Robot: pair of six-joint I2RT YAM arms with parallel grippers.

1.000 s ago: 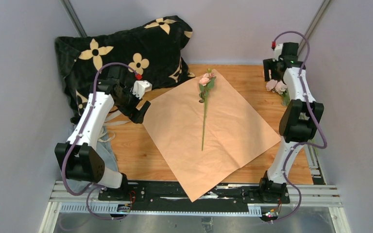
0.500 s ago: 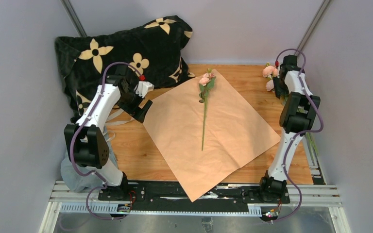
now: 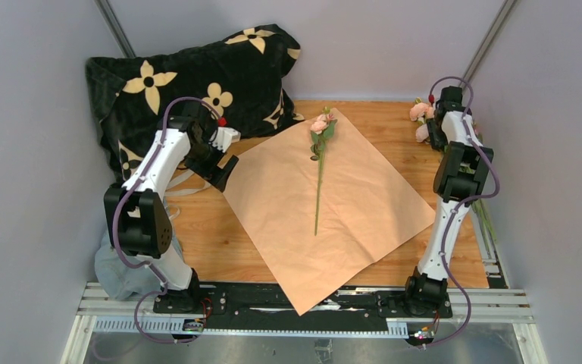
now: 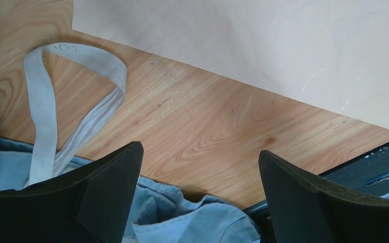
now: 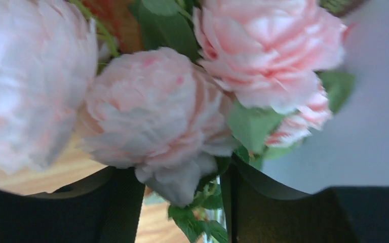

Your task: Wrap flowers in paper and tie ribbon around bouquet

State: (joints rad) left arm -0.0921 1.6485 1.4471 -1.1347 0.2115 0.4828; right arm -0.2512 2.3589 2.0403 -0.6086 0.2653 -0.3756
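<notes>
**Inspector:** Overhead view first. Where is the work?

**Assistant:** A large tan-peach kraft paper sheet point(image 3: 356, 212) lies flat as a diamond at the middle of the wooden table point(image 3: 212, 243). On it lies a single pink-bloomed green stem point(image 3: 318, 186), its long axis running far to near, blooms at the far end. A bunch of pink and cream blooms point(image 3: 421, 112) sits at the far right, against the right gripper point(image 3: 432, 125). Its stems are mostly hidden behind that arm. The left gripper point(image 3: 220, 168) hangs just beside the sheet's left corner. A flat cream fabric ribbon point(image 3: 176, 191) loops on the wood to its left, partly hidden by the arm.

**Inspector:** Left wrist view?

**Assistant:** The left gripper point(image 4: 200, 152) has its jaws spread wide over bare wood, holding nothing. The ribbon point(image 4: 43, 101) forms a loop on the left, its ends running onto a pale blue-grey cloth point(image 4: 192, 223). The paper's edge point(image 4: 283, 40) crosses the top of the view.

**Inspector:** Right wrist view?

**Assistant:** The blooms point(image 5: 152, 111) fill the view, blurred and cut off at the edges. The right gripper point(image 5: 180, 172) is closing around the green stems just beneath them.
</notes>
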